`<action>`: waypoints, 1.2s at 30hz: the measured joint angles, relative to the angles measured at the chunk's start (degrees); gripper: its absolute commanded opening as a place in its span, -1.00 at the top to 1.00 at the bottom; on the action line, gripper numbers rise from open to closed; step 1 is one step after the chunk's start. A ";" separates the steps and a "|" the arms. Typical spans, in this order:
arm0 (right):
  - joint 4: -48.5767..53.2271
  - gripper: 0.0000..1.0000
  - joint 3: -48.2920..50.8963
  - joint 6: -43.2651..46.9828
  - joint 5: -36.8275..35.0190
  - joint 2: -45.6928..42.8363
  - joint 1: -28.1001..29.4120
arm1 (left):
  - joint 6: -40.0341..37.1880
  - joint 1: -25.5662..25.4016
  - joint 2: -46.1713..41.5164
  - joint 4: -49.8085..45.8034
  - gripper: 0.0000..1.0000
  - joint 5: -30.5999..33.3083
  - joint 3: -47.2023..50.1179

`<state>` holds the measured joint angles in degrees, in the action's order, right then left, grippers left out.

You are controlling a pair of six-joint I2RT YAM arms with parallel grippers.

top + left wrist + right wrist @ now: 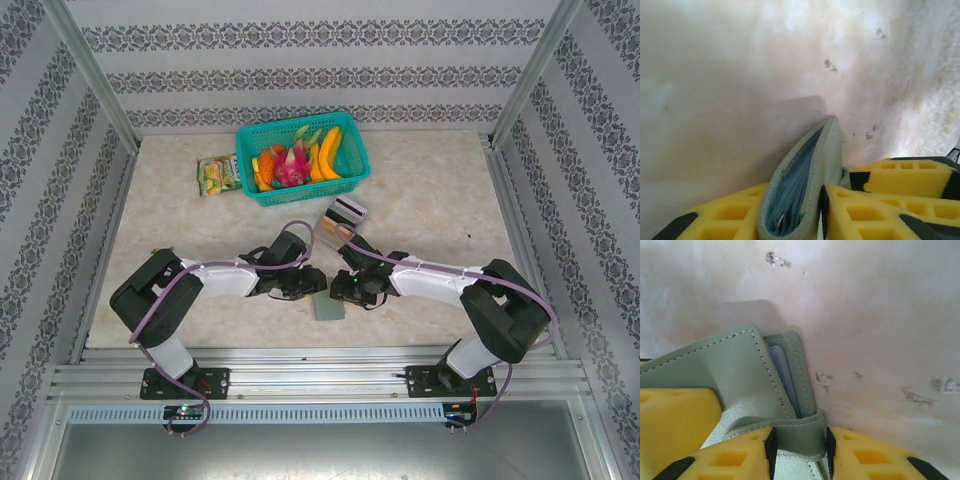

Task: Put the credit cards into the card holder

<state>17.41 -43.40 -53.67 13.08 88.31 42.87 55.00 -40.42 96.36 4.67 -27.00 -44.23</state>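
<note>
**Yellow pads clamp the wallet from two sides**

Yellow foam-padded fingers of the left gripper (815, 217) pinch the small, flat, grey-green stitched card holder (809, 165) edge-on, with its mouth gaping on blue lining. The right gripper (800, 460) pinches one flap of it. It sits at the table's near middle, between the wrists, its long edge running away from the left fingers.

It looks light, soft and floppy, so it is best held by the stitched rims, with the flaps pulled apart.

The thin dark and white-striped plastic credit cards (346, 212) lie flat near the teal plastic basket (310, 190), long axis roughly left-right. They are probably stiff and slick.
</note>
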 measured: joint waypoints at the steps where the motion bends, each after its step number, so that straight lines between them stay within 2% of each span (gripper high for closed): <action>1: 0.15 0.31 -0.11 0.02 0.00 0.00 0.00 | -0.20 0.00 -0.33 0.00 0.37 0.09 0.00; 6: 1.77 0.28 -1.09 1.11 -0.20 -0.02 -0.02 | -1.44 0.00 -2.47 0.04 0.18 0.11 0.00; 8: 2.27 0.27 -1.22 1.38 -0.26 -0.11 -0.02 | -1.84 0.00 -3.21 0.07 0.32 0.11 0.00; 11: 3.06 0.25 -1.25 1.49 -0.48 -0.57 -0.35 | -2.03 0.00 -3.76 0.26 0.37 0.04 0.02; 14: 3.82 0.24 -1.22 1.44 -1.01 -1.53 -0.76 | -2.03 0.00 -3.85 0.66 0.69 -0.02 0.07; 16: 3.82 0.24 -1.07 1.31 -1.33 -2.58 -0.92 | -2.01 0.02 -3.85 0.66 0.76 0.00 0.07; 24: 0.81 0.28 -0.59 1.07 -0.94 -7.45 -0.96 | -0.72 0.04 -3.85 1.40 0.76 -0.17 0.07; 32: -1.70 0.32 -0.59 0.83 0.33 -4.22 -0.22 | -0.07 0.07 -3.78 1.31 0.76 0.28 0.39; 36: -2.27 0.26 -0.61 0.85 0.57 -3.28 0.11 | 0.35 0.17 -3.72 0.68 0.77 0.61 0.50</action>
<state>15.14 -44.01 -52.82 13.65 85.03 42.98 55.35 -40.25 92.64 5.34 -26.39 -43.72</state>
